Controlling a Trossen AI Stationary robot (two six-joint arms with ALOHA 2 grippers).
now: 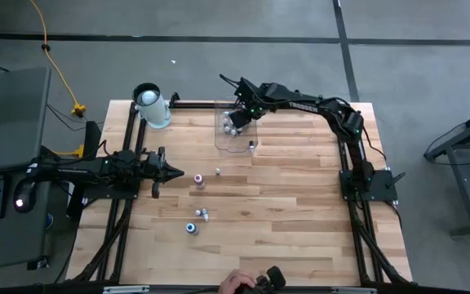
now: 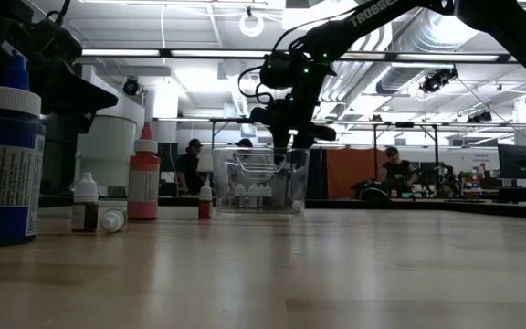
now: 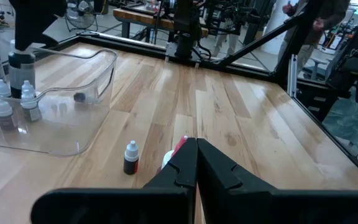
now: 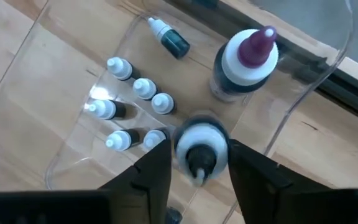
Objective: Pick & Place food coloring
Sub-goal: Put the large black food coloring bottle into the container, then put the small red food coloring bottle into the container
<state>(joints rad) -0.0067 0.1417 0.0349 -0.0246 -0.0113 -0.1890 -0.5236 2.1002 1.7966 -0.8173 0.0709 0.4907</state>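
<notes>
My right gripper hangs open over the clear bin at the table's far middle, pointing steeply down. A dark bottle with a white collar stands upright in the bin between the fingers, with a narrow gap on each side. Several small white-capped bottles, a bigger purple-tipped one and a teal one on its side are in the bin too. More food coloring is on the wood: a pink-red bottle, a small one, one lying and a blue one. My left gripper waits shut at the left.
A white cylinder stands at the far left corner, left of the bin. The pink-red bottle stands just ahead of my left gripper. A person's hand shows at the table's near edge. Bare wood lies right of the bottles.
</notes>
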